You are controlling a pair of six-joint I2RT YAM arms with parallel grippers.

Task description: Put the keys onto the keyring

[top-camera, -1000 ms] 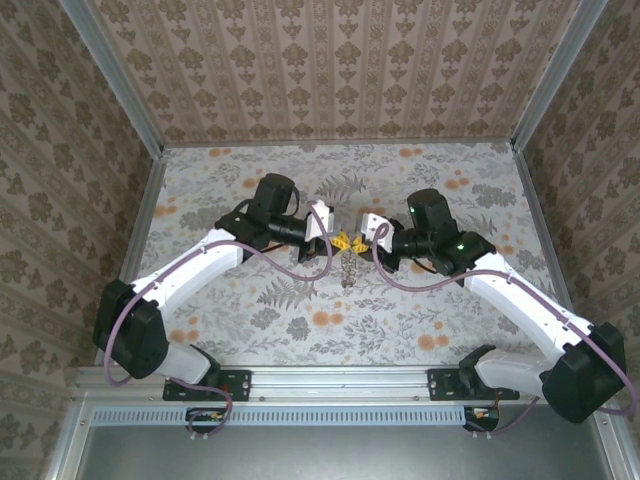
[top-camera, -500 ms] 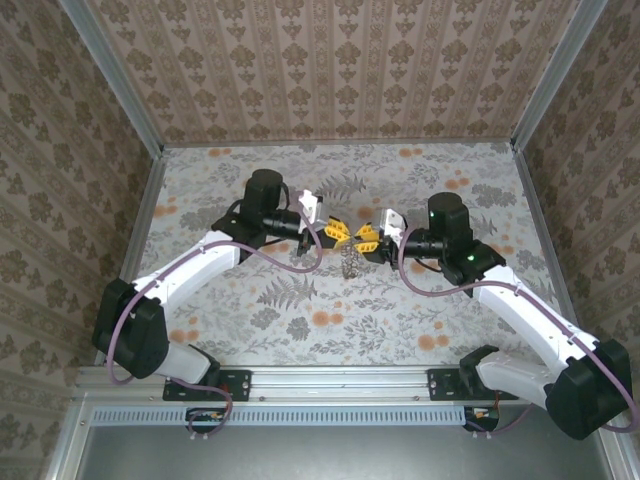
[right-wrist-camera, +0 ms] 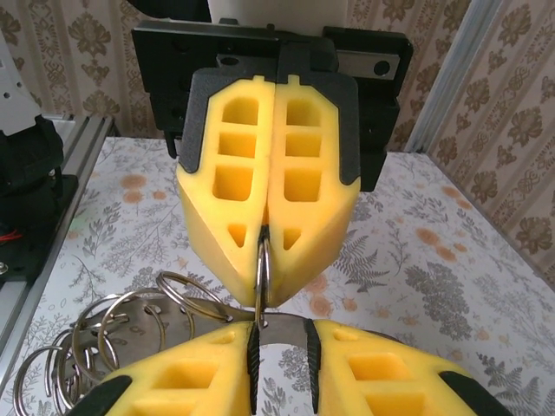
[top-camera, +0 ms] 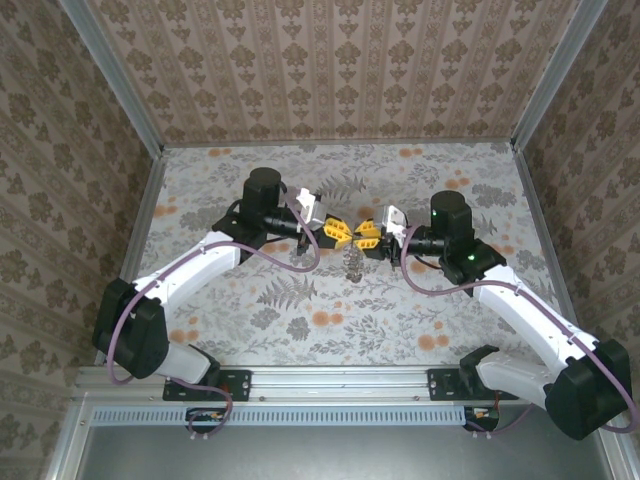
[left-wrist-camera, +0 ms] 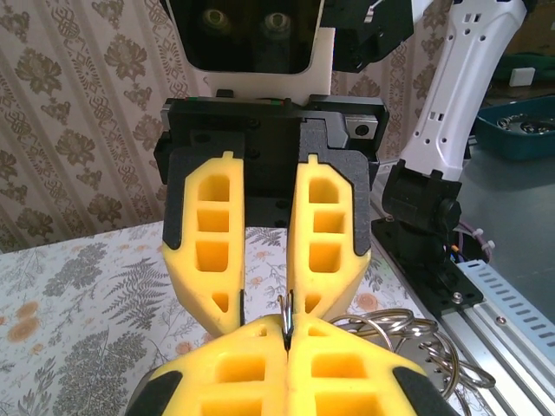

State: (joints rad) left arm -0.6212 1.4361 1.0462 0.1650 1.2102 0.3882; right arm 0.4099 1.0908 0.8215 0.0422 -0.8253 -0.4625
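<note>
R gripper part open, L gripper [top-camera: 337,232] pinched tight on one thin ring [right-wrist-camera: 263,264] w/ others dangling; risk: uneven pull slips it out.

Top view: bundle of rings [top-camera: 351,262] at 6 o'clock of gripper tips too small to resolve; keys indistinguishable. Right wrist: ring cluster [right-wrist-camera: 104,334] cut at left edge.

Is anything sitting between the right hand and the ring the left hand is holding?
Nothing visible. The left hand is shut on the keyring at its thin edge, and the right hand faces it tip to tip with only that wire between them. The bunch of spare rings sits lower, off that line.
</note>
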